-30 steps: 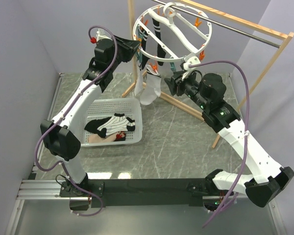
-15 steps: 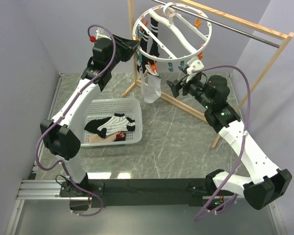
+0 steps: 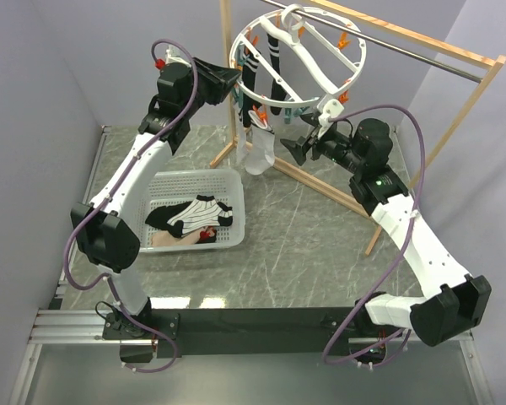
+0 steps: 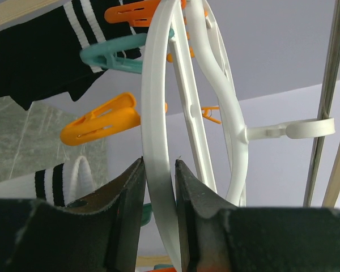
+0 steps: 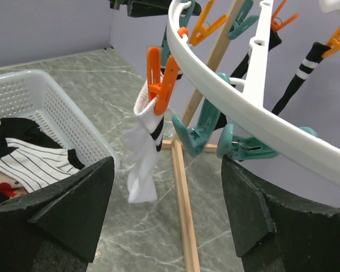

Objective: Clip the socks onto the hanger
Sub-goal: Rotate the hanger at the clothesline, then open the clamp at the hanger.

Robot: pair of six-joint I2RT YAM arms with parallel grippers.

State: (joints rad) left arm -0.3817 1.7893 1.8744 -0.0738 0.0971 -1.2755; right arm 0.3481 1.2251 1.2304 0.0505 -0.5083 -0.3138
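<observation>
While our left gripper (image 4: 158,170) stays pinched on the hanger (image 4: 157,85) at top centre, we see the right gripper (image 3: 293,152) has spread, leaving the white sock (image 5: 143,147) on an orange clip (image 5: 161,79).

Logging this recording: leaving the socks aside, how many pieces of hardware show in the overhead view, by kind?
Robot arms: 2 (left arm, right arm)
Round clip hanger: 1
Wooden frame: 1
Perforated basket: 1
Total: 5
</observation>
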